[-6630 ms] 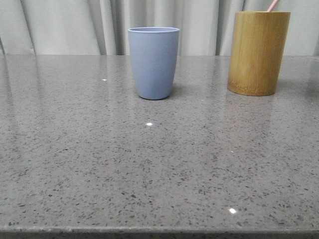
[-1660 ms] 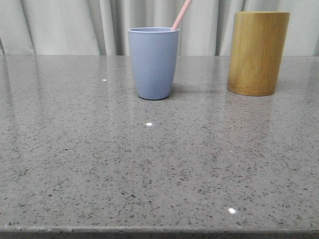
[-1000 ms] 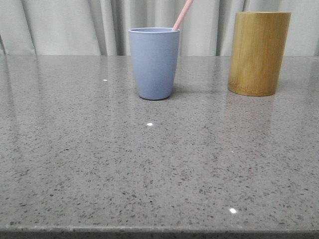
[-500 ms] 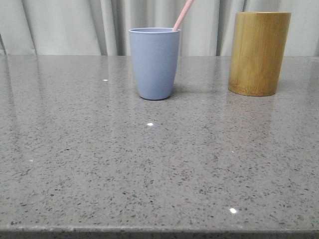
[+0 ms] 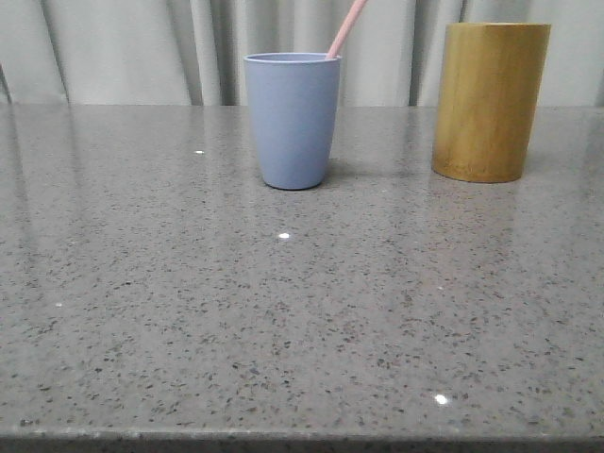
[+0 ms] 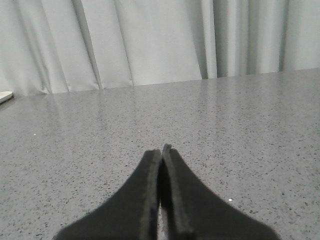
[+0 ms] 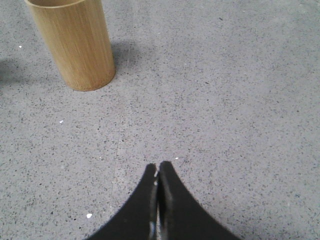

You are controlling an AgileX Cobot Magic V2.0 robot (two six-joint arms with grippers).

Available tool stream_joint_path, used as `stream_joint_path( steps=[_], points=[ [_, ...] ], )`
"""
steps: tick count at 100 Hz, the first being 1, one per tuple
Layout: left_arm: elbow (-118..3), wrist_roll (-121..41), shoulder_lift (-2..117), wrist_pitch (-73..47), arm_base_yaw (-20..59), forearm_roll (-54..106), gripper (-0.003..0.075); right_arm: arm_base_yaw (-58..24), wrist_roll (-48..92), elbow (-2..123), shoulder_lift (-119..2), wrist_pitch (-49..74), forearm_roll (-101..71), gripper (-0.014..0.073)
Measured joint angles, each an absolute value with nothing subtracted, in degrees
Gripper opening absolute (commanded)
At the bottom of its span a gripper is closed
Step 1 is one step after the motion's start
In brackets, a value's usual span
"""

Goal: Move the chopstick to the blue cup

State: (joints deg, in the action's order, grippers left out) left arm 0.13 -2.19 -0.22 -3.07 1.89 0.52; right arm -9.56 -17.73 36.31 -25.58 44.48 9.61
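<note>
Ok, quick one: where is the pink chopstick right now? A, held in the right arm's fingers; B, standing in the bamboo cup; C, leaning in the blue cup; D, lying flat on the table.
C: in the front view the chopstick rises at a slant out of the blue cup, resting against its rim on the side toward the bamboo cup.

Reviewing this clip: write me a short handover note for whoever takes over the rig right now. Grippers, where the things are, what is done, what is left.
Left gripper: fingers shut, empty, above bare table.
Right gripper: fingers shut, empty, over the table near the bamboo cup.
Chopstick: stands in the blue cup, leaning right against its rim, upper end out of the front view.
Bamboo cup: upright, to the right of the blue cup, apart from it.
Done: chopstick is in the blue cup, released.
Left: nothing evident; park the arms.
</note>
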Motion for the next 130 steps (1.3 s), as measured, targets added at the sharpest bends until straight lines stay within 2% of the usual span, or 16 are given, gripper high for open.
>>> stream_joint_path(
  steps=[103, 117, 130],
  points=[
    [0.1, -2.2, -0.2, -3.0, 1.9, 0.5, -0.0019, -9.6, -17.7, 36.2, -25.4, 44.5, 9.6, -0.0067],
    [0.1, -2.2, -0.2, -3.0, 1.9, 0.5, -0.0019, -9.5, -17.2, 34.1, -22.6, 41.4, 9.6, -0.0067],
    [0.1, -2.2, -0.2, -3.0, 1.9, 0.5, -0.0019, -9.5, -16.9, 29.1, -18.3, 33.7, 10.4, -0.0067]
  ],
)
